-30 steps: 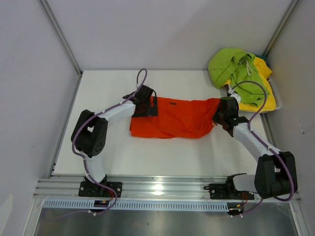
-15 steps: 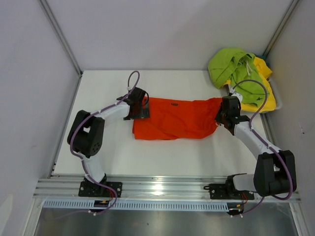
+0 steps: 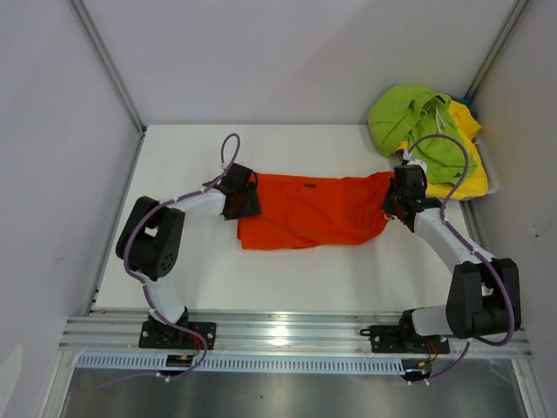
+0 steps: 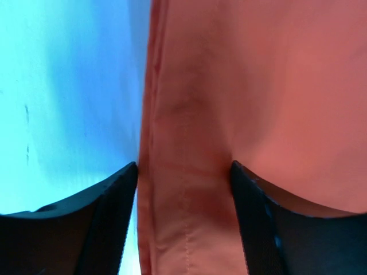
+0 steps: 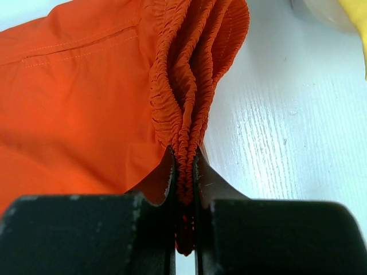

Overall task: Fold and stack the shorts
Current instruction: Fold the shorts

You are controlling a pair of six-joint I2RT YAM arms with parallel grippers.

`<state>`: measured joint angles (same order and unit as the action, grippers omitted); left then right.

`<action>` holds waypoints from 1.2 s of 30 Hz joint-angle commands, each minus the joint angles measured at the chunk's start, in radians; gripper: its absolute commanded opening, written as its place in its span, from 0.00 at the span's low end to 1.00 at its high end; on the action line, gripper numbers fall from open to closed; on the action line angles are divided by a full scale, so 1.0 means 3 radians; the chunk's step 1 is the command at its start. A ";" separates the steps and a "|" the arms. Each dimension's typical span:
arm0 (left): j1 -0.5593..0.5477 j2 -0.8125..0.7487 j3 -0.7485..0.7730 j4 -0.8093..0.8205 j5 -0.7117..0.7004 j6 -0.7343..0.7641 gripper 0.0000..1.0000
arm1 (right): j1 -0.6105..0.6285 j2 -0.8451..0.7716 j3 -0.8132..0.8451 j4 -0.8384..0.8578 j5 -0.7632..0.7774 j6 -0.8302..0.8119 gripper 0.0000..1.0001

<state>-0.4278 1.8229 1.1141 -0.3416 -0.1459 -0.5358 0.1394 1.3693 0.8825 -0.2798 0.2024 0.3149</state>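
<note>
The orange shorts [image 3: 309,209] lie spread flat across the middle of the white table. My right gripper [image 3: 393,205] is shut on their gathered elastic waistband [image 5: 186,114] at the right end, pinching it between the fingers [image 5: 183,157]. My left gripper [image 3: 250,202] is at the shorts' left edge. In the left wrist view its fingers [image 4: 184,169] stand wide apart over a flat hem of the orange fabric [image 4: 275,86]. Lime green shorts [image 3: 416,122] and yellow shorts [image 3: 470,178] are piled at the back right.
The green and yellow pile sits in a white tray [image 3: 493,181] against the right wall, just behind my right gripper. A yellow corner [image 5: 358,17] shows in the right wrist view. Grey walls enclose the table on the left, back and right.
The right gripper has pulled the waistband end a little to the right and back, and the shorts have shifted right. The left gripper has slid left and nearer, from the top-left corner to the left edge.
</note>
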 commanded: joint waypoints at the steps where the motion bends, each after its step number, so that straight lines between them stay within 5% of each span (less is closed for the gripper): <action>1: 0.0178 -0.0160 -0.0231 0.0361 0.0271 -0.0172 0.67 | -0.0015 -0.0034 0.0213 0.0007 0.0097 -0.0175 0.00; 11: 0.0434 -0.0441 -0.0564 0.0693 0.0782 -0.0188 0.66 | -0.0020 0.0022 0.0213 0.0012 0.0093 -0.0175 0.00; 17: 0.0480 -0.0212 -0.0508 0.0689 0.0885 -0.0188 0.52 | -0.0020 0.0012 0.0238 0.0002 0.0067 -0.0201 0.00; 26: 0.0480 -0.0043 -0.0441 0.0673 0.0798 -0.0193 0.18 | 0.0184 0.0053 0.0428 -0.0075 0.0373 -0.0415 0.00; 36: 0.0480 0.0039 -0.0405 0.0632 0.0747 -0.0152 0.13 | 0.0941 0.0242 0.0923 -0.0034 0.0828 -0.0886 0.00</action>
<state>-0.2893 1.7973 0.9863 -0.1139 0.0933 -0.5949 0.3614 1.4261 1.0740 -0.3309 0.3653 0.1303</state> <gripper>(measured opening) 0.134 0.077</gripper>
